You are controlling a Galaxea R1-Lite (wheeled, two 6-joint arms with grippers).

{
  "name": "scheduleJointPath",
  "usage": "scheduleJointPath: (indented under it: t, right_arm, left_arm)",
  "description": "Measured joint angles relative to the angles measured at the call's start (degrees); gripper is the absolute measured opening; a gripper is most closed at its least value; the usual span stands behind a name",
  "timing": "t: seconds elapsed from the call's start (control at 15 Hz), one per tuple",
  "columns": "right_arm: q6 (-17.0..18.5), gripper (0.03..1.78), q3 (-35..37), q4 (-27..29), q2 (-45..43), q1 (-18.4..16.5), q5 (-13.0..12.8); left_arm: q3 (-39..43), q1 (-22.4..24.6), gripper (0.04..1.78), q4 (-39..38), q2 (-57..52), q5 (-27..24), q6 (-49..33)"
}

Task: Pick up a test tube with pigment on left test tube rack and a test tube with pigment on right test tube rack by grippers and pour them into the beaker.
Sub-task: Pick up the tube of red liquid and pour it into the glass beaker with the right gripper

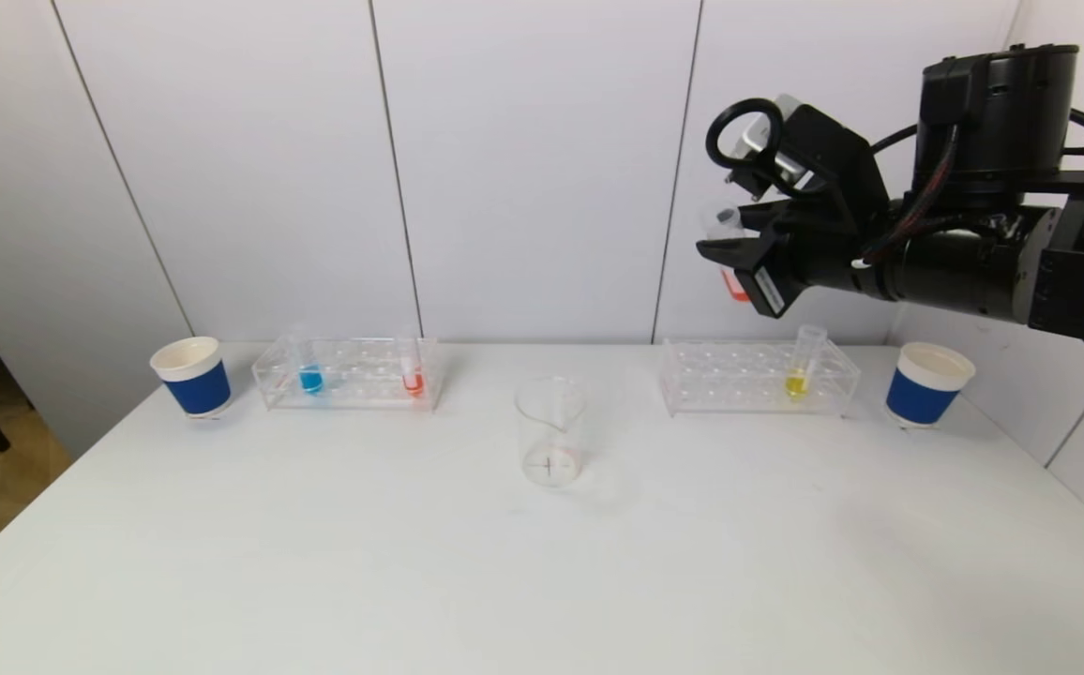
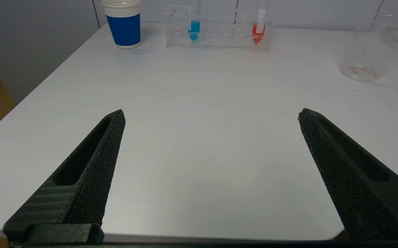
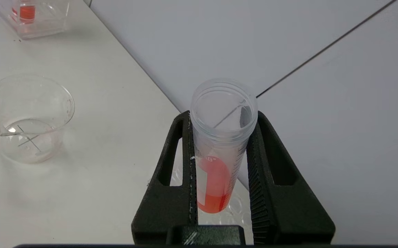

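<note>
Overhead, the right pincer (image 1: 737, 246) gripped a red-pigment test tube (image 1: 728, 251) above the right rack (image 1: 756, 377); the left pincer (image 2: 211, 115) hung released over the counter (image 2: 199, 137).

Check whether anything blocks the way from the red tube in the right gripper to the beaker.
Nothing visible does. The right gripper holds the red tube above the right rack; only bare table lies between there and the beaker.

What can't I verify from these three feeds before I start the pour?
- Left hand: outside the head view; its wrist view shows only two spread fingers over bare table.
- Beaker: holding liquid or dry, unclear through clear glass.
- Red tube: mid-section hidden by right hand in the head view.
</note>
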Motion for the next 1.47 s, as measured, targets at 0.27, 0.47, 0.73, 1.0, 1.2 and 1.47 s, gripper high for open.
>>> scheduleJointPath:
  t: [0.27,0.47,0.73,1.0,1.2,1.47]
  right_arm:
    - [-2.4,0.48,-0.3,-0.7,1.9,-1.1,3.7]
    - [-4.4,0.48,0.1,-1.4,3.2,-2.0,7.4]
    - [-8.5,0.48,1.9,-6.4,4.4,-2.7,9.4]
    - [-13.7,0.48,3.2,-11.1,7.4,-3.1,10.2]
    - [-16.9,0.48,3.3,-11.1,8.5,-3.3,10.8]
    - [-17.3,0.48,3.1,-11.2,9.7,-1.0,10.3]
  left_arm:
    - [0.0,0.0,1.76,0.0,0.0,0.0,0.0]
    - [0.0,0.0,1.76,0.0,0.0,0.0,0.0]
    - [0.0,0.0,1.76,0.0,0.0,0.0,0.0]
    - [0.0,0.0,1.76,0.0,0.0,0.0,0.0]
    - [0.0,0.0,1.76,0.0,0.0,0.0,0.0]
    - [0.0,0.0,1.76,0.0,0.0,0.0,0.0]
